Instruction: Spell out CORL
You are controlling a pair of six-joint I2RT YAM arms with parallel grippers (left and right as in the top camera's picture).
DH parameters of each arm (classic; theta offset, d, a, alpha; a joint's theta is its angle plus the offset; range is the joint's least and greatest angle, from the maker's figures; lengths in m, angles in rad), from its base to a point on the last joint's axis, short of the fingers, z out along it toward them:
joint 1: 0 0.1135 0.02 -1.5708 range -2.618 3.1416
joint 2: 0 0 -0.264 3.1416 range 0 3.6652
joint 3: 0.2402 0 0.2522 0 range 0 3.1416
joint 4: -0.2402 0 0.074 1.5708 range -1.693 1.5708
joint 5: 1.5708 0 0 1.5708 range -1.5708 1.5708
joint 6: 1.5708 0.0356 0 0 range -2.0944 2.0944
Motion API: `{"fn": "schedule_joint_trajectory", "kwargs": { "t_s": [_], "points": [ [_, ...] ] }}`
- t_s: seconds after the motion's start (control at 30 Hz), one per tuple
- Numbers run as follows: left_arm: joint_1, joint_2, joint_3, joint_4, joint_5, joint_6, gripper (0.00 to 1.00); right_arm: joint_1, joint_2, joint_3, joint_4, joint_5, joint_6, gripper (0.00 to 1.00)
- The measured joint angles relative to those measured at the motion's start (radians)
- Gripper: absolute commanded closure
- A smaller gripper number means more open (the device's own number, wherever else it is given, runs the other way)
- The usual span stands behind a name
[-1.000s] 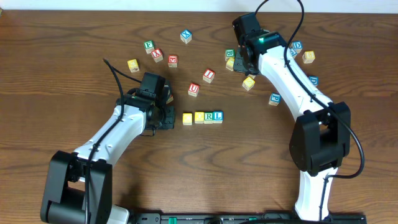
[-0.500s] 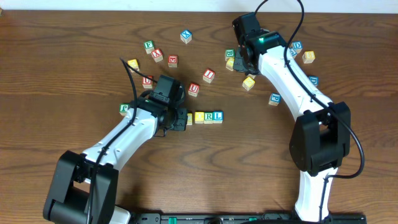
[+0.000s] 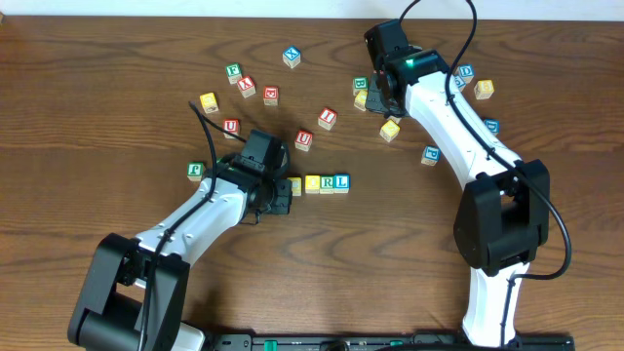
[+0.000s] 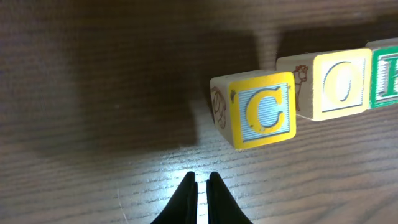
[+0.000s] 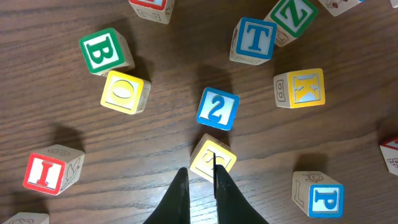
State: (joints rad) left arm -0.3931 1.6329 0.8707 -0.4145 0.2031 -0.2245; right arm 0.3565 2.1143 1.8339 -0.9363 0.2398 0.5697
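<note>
Four blocks stand in a row on the wooden table: yellow C, yellow O, green R and blue L. The left wrist view shows C slightly askew with a small gap to O, and R at the edge. My left gripper is shut and empty, its tips just short of C, to its left. My right gripper is shut and empty, hovering over a yellow block.
Loose blocks lie across the back: red U, red I, red U, green P, blue X. Under the right wrist are green B, yellow O, blue 2, T, K, P.
My left arm swung right, up to the C end of the row, then eased back slightly. This uncovered two blocks at the left. The right arm has not moved.
</note>
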Motion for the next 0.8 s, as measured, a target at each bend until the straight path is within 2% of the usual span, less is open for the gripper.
{"fn": "schedule_joint_trajectory", "kwargs": {
  "t_s": [0.27, 0.8],
  "points": [
    [0.0, 0.0, -0.003, 0.072, 0.0, -0.015, 0.92, 0.0, 0.0, 0.0, -0.001, 0.0, 0.0, 0.93],
    [0.0, 0.0, -0.003, 0.082, 0.006, -0.039, 0.92, -0.001, 0.0, 0.0, -0.001, 0.0, 0.0, 0.93]
  ]
}}
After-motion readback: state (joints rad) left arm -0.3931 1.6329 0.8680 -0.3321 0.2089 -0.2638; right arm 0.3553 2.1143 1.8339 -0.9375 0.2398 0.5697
